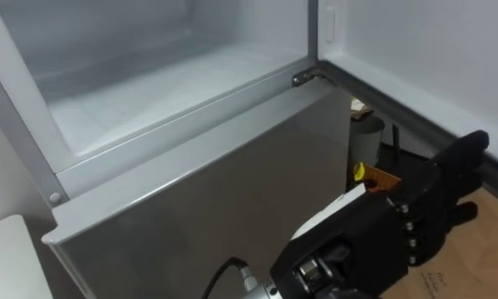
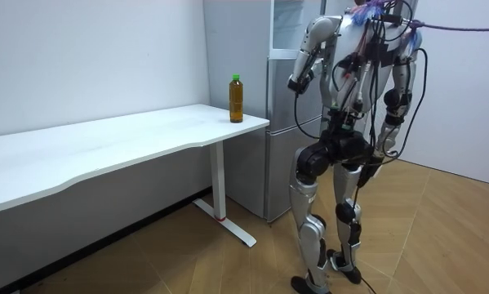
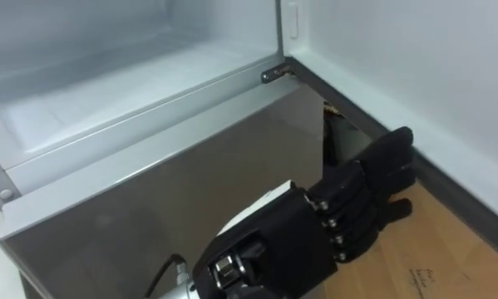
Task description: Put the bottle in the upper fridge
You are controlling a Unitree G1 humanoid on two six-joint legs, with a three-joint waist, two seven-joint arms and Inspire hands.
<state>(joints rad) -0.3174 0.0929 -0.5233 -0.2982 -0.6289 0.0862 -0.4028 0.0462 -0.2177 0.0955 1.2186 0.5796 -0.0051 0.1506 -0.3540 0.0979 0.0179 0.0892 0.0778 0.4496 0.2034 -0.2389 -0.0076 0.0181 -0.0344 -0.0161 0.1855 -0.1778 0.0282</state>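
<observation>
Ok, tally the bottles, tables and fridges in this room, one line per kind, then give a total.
Amber plastic bottle with a green cap: 1
Long white flat-topped table: 1
Tall silver metal fridge: 1
Total: 3

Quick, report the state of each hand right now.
Left hand: open, holding nothing.
Right hand: open, fingers relaxed, holding nothing; the bottle stands on the table.
</observation>
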